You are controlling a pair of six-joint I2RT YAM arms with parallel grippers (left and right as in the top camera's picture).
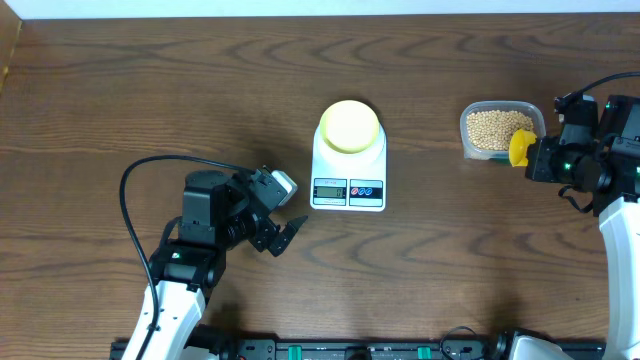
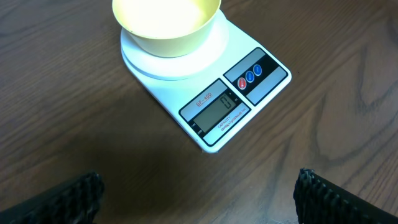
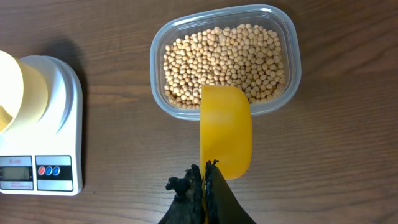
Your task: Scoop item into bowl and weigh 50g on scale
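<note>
The white scale (image 1: 348, 175) stands mid-table with the pale yellow-green bowl (image 1: 349, 126) on its round top; the bowl (image 2: 166, 22) looks empty and the scale (image 2: 214, 109) display reads 0. Tan beans (image 3: 224, 59) fill a clear tub (image 3: 292, 59) at the right, the beans (image 1: 492, 124) also showing from overhead. My right gripper (image 3: 205, 171) is shut on the handle of a yellow scoop (image 3: 226, 130), whose front edge lies over the tub's near rim; no beans show on it. My left gripper (image 2: 199, 205) hangs open over bare wood, just left of the scale.
The clear tub (image 1: 500, 130) sits right of the scale with a strip of bare wood between them. In the right wrist view the scale (image 3: 56, 124) and bowl (image 3: 18, 90) lie at the left. A black cable (image 1: 135, 180) loops over the table beside the left arm.
</note>
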